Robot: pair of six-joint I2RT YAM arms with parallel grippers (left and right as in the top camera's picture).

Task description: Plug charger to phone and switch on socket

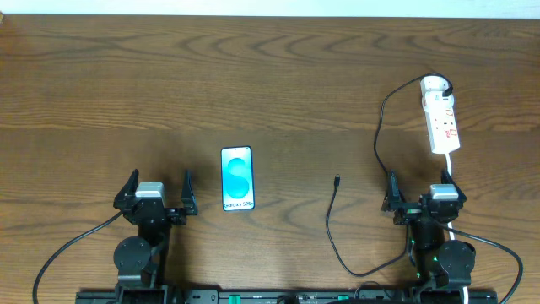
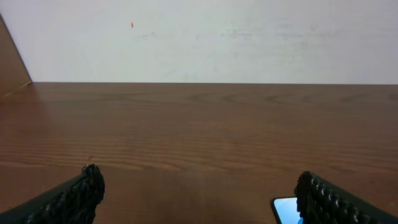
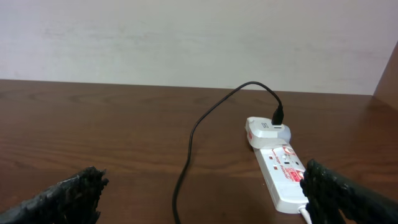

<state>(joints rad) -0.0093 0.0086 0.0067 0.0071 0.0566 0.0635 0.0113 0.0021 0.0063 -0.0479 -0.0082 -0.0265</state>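
The phone (image 1: 237,178) lies flat at the table's centre-left, screen up; one corner shows in the left wrist view (image 2: 285,209). The white socket strip (image 1: 441,121) lies at the right, with a white adapter (image 1: 434,84) plugged into its far end. The black charger cable (image 1: 379,135) runs from that adapter, loops toward the front edge and ends in a loose connector tip (image 1: 337,179) right of the phone. The strip (image 3: 283,176) and cable (image 3: 189,149) also show in the right wrist view. My left gripper (image 1: 157,192) is open and empty, left of the phone. My right gripper (image 1: 424,196) is open and empty, just in front of the strip.
The strip's thick white cord (image 1: 450,160) runs back toward the right arm. A pale wall stands behind the table's far edge (image 2: 205,83). Bare brown wood lies between the phone and the connector tip.
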